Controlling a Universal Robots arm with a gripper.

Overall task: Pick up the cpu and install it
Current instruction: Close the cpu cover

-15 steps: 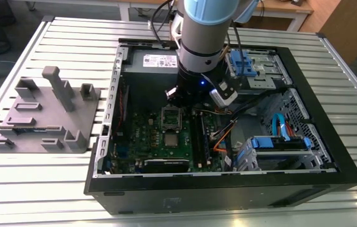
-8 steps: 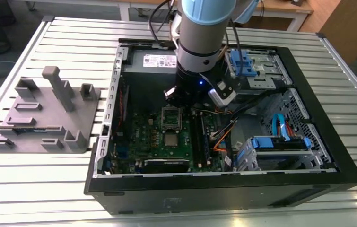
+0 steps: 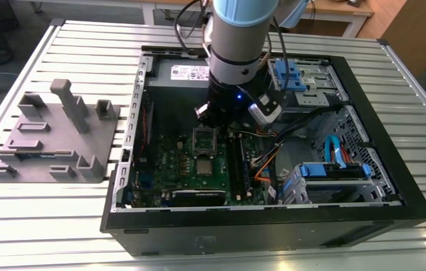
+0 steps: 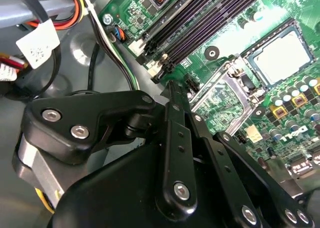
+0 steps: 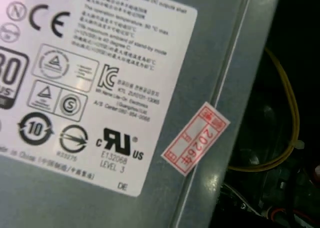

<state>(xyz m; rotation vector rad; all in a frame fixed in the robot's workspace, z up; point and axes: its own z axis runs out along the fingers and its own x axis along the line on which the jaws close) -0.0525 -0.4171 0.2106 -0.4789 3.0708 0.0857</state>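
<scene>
One open computer case [image 3: 273,231] lies on the worktop [image 3: 39,226]. Inside the case I count one green board [image 3: 169,161], one silver chip [image 3: 204,167], one power box [image 3: 183,72] and two blue brackets [image 3: 294,74]. Beside the case, at the exterior view's left, stands one grey fixture [image 3: 47,144].

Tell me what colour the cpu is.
Silvery grey, with a thin pale rim. The second wrist view shows the cpu best.

Robotics laboratory or workshop. A slotted aluminium table [image 3: 32,226] carries an open desktop computer case [image 3: 273,234] at centre, its green motherboard [image 3: 169,161] exposed. A grey plastic fixture [image 3: 47,141] stands at nine o'clock of the case. A robot arm [image 3: 235,39] enters from twelve o'clock, and wooden furniture [image 3: 412,28] fills the background at one o'clock.
</scene>
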